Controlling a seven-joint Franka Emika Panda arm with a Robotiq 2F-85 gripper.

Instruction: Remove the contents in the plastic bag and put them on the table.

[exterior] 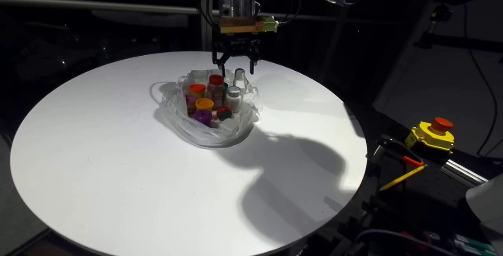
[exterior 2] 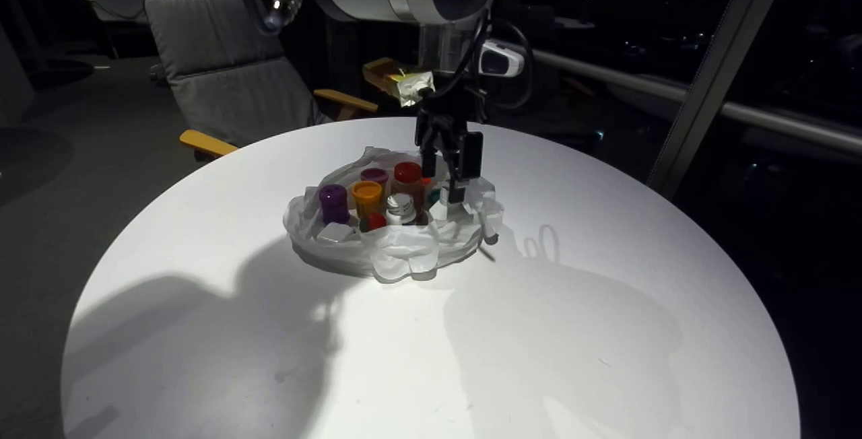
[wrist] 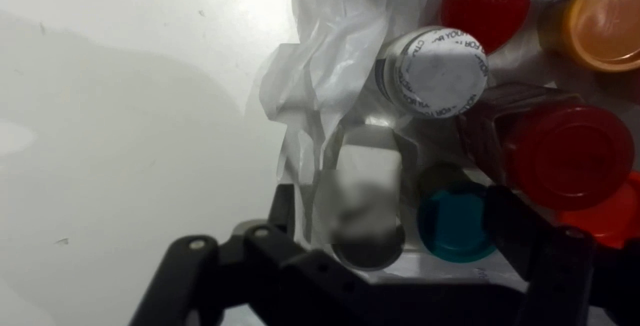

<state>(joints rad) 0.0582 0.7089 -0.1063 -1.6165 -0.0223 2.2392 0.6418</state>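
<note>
A crinkled whitish plastic bag (exterior: 204, 140) lies opened out on the round white table (exterior: 118, 193). Its contents stand inside: a brown red-capped bottle (exterior: 216, 91), a white-capped bottle (exterior: 234, 101), and pots such as a yellow one (exterior 2: 367, 196), a purple one (exterior 2: 334, 203) and a strawberry-topped one (wrist: 485, 8). My gripper (exterior: 238, 71) hangs open over the bag's edge, pointing down. In the wrist view, a pale dark-capped bottle (wrist: 370, 166) and a teal pot (wrist: 457, 228) appear between the spread fingers; one finger (wrist: 517, 231) overlaps the teal lid. Nothing is gripped.
Beyond the table's edge, a yellow box with a red button (exterior: 432, 136) and a yellow pencil (exterior: 402, 177) lie on a dark surface. A grey chair (exterior 2: 222, 62) stands behind the table. Tall bottles crowd close to the shorter pots.
</note>
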